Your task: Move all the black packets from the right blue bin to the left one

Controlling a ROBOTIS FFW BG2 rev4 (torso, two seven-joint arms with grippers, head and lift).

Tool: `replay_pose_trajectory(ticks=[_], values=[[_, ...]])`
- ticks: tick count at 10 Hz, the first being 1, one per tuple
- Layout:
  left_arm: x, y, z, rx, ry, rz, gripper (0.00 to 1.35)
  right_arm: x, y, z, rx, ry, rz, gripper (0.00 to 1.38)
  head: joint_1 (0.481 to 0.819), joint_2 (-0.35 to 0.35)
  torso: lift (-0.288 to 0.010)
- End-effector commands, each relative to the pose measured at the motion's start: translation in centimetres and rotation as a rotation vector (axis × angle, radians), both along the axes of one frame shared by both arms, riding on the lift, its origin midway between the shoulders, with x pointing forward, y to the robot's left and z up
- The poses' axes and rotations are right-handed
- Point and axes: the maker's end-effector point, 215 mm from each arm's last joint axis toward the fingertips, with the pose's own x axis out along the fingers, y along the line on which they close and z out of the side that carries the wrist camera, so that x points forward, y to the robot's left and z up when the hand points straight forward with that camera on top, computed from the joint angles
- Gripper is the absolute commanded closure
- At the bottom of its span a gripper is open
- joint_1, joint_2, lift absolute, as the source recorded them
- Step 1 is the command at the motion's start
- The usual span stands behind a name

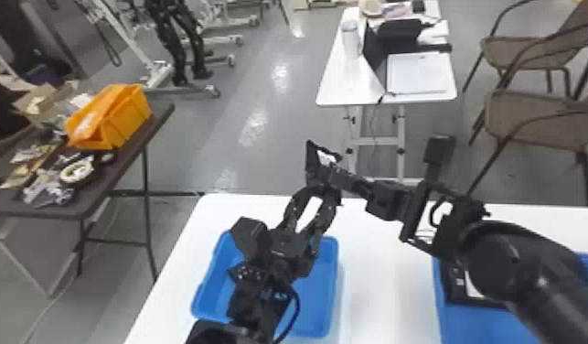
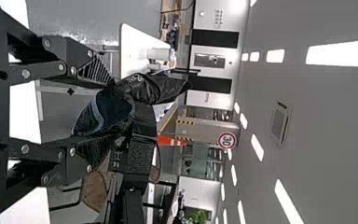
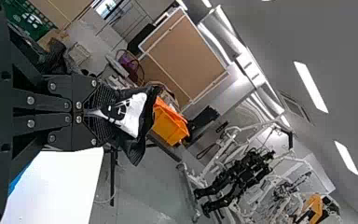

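In the head view my left gripper is above the left blue bin, its fingers apart just below a black packet. My right gripper reaches across from the right and holds that packet. The left wrist view has the dark packet between the spread fingers of my left gripper. In the right wrist view my right gripper is closed on the packet, whose white patch faces the camera. Under the right arm, the right blue bin contains black packet material.
Both bins stand on a white table, with a gap of tabletop between them. Beyond it are another white table and brown chairs. A dark table with an orange bin stands at the left.
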Motion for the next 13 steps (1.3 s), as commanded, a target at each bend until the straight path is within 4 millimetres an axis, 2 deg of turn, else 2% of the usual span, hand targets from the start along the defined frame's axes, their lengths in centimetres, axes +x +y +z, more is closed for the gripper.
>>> replay_pose_trajectory(ticks=[1,4,5,7,9,10,11,13], values=[[0.0,0.2,0.3,0.001,-0.009,0.005,1.22,-0.3,0.1,-0.4,-0.002,0.010,0.005,1.28,0.695,0.283,0.000],[-0.2,0.6,0.5,0.008,-0.022,0.022,1.22,-0.5,0.1,-1.0,-0.008,0.023,0.008,1.27,0.695,0.289,0.000],[-0.3,0.8,0.7,0.013,-0.034,0.033,1.22,-0.5,0.1,-1.1,-0.008,0.023,0.007,1.12,0.695,0.291,0.000],[-0.6,1.6,0.9,0.017,-0.046,0.068,1.22,-0.5,-0.1,-1.6,-0.011,0.033,0.003,0.67,0.695,0.296,0.000],[-1.2,4.5,0.5,0.041,-0.049,0.150,1.22,-0.4,-0.4,-2.3,-0.008,0.046,-0.011,0.19,0.695,0.307,0.000],[-1.5,6.1,0.3,0.058,-0.051,0.195,1.22,-0.4,-0.5,-2.5,-0.010,0.047,-0.011,0.07,0.695,0.319,0.000],[-1.9,7.8,0.4,0.085,-0.058,0.233,1.22,-0.3,-0.6,-2.4,-0.008,0.045,-0.012,0.09,0.695,0.328,0.000],[-3.5,13.2,-0.8,0.184,-0.036,0.323,1.22,-0.1,-1.9,-2.2,-0.039,0.012,-0.030,0.09,0.695,0.350,0.000]])
